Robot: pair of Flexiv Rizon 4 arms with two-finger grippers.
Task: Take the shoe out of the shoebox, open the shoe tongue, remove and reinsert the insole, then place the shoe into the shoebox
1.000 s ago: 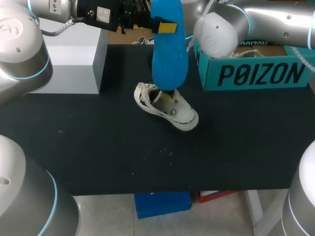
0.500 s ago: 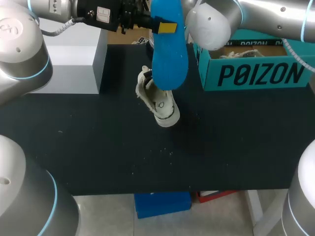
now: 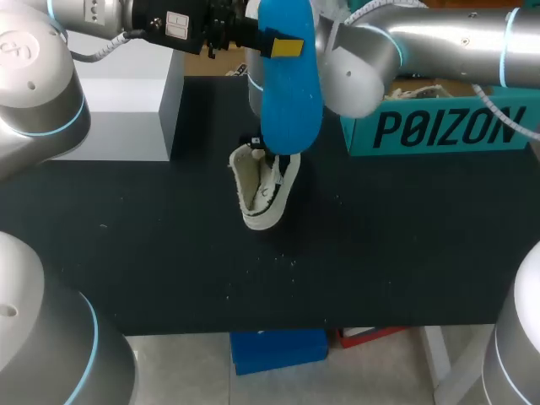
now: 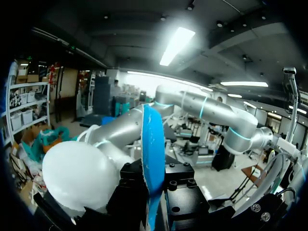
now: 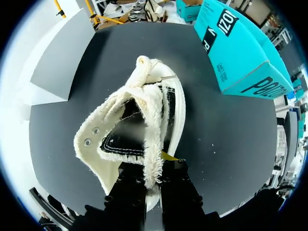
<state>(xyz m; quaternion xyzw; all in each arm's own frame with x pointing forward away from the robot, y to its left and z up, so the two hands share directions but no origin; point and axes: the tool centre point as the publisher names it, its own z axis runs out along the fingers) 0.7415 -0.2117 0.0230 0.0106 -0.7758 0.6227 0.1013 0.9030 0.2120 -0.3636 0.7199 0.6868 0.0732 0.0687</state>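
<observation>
— From above, biggest things first?
— The black tabletop [image 3: 169, 253], then the teal shoebox [image 3: 439, 126] at its far right. The cream shoe [image 3: 257, 190] is outside the shoebox, near the middle of the tabletop.
— And the blue insole [image 3: 288, 84]?
— It is held in the air over the shoe. The left gripper [image 3: 285, 47] is clamped on it, and the left wrist view shows it edge-on between the fingers.
— The right gripper?
— The insole hides most of it from above. The right wrist view shows the right gripper [image 5: 153, 175], pinching the shoe's fleecy collar.
</observation>
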